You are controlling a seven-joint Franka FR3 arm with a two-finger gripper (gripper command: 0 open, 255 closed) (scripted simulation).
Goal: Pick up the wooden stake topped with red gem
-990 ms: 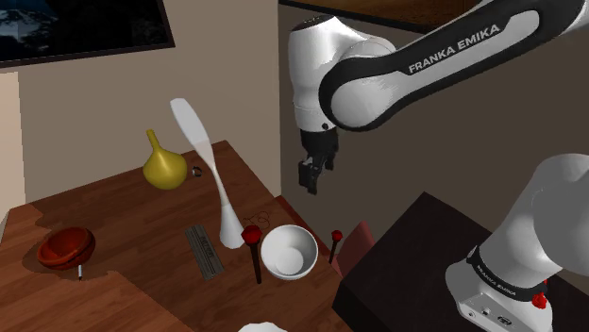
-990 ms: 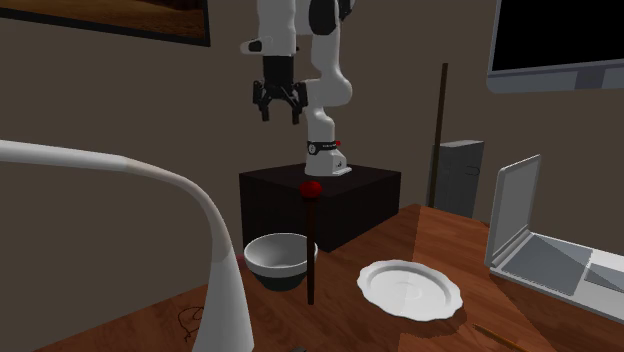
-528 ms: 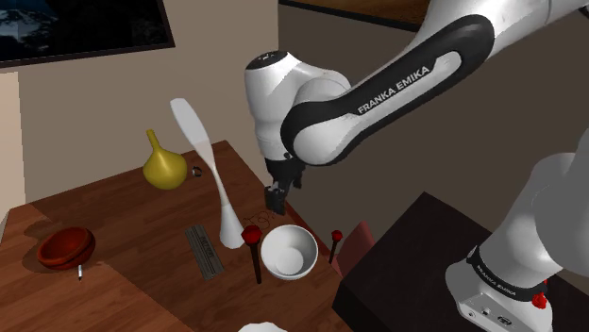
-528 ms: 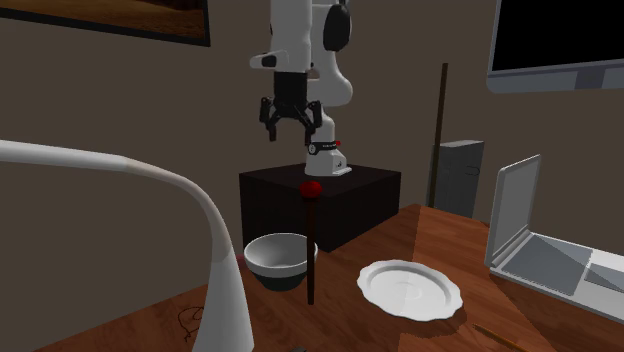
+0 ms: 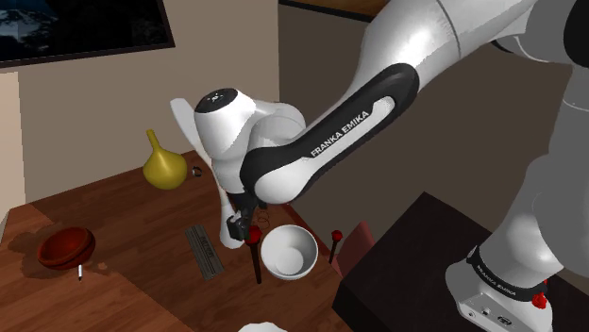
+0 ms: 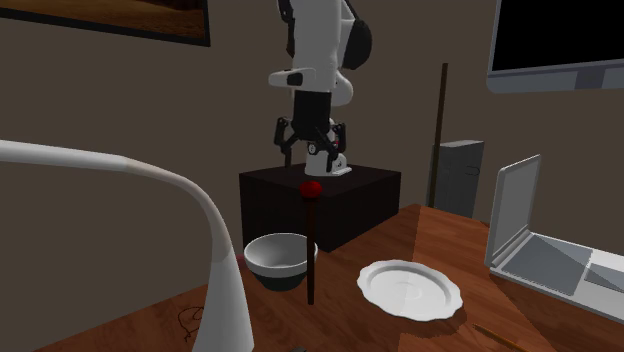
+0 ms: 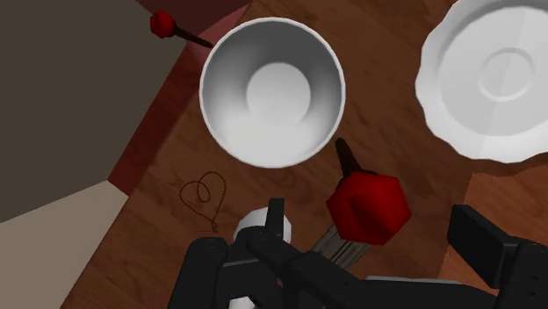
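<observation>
The stake stands upright on the wooden table (image 5: 142, 222), a dark shaft (image 6: 311, 255) topped with a red gem (image 6: 312, 188) (image 5: 253, 233), beside a white bowl (image 5: 289, 252). My gripper (image 6: 311, 153) hangs open just above the gem in the second exterior view. From the shoulder view the gripper (image 5: 240, 227) is level with the gem and close against it. In the wrist view the gem (image 7: 369, 204) lies between the spread fingers of the gripper (image 7: 378, 233), and I see no contact with it.
A tall white desk lamp rises right behind the gripper. A second red-topped stake (image 5: 335, 238) leans past the bowl (image 7: 272, 92). A white plate (image 6: 411, 287), a laptop (image 6: 540, 240), a yellow gourd vase (image 5: 163, 165), a red bowl (image 5: 66, 247) and a grey slab (image 5: 203, 250) share the table.
The arm has swung down and toward the shoulder view's left, bringing the gripper from high over the stand to the stake's gem. The fingers stayed open. The stake has not moved.
</observation>
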